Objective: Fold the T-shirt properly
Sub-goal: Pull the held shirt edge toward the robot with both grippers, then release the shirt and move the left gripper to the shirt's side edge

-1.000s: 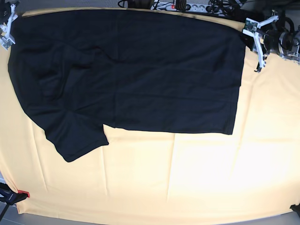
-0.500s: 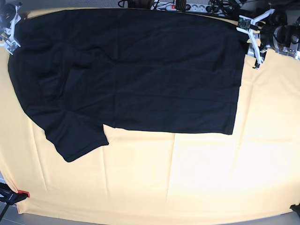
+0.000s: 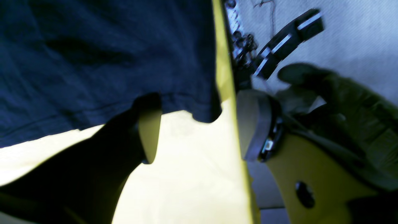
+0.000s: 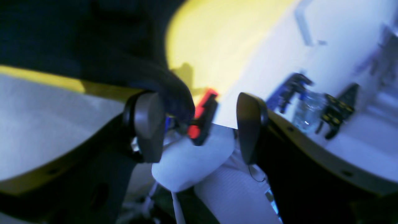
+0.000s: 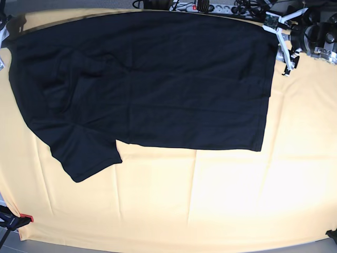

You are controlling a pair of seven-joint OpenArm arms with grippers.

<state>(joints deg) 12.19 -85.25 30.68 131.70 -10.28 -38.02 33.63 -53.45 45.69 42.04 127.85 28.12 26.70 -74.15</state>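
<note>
T-shirt | black, flat on yellow cloth | no readable writing

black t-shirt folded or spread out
Partly folded: the plain black cotton T-shirt lies flat on the yellow cloth, doubled over lengthwise, one sleeve sticking out.

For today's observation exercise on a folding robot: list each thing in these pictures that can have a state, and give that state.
T-shirt: lying flat on the yellow cloth, one sleeve sticking out, held by neither arm.
Left gripper: fingers apart, empty, at the shirt's corner by the table edge.
Right gripper: fingers apart, nothing clamped between them.
Yellow cloth: spread over the table, faint creases.
</note>
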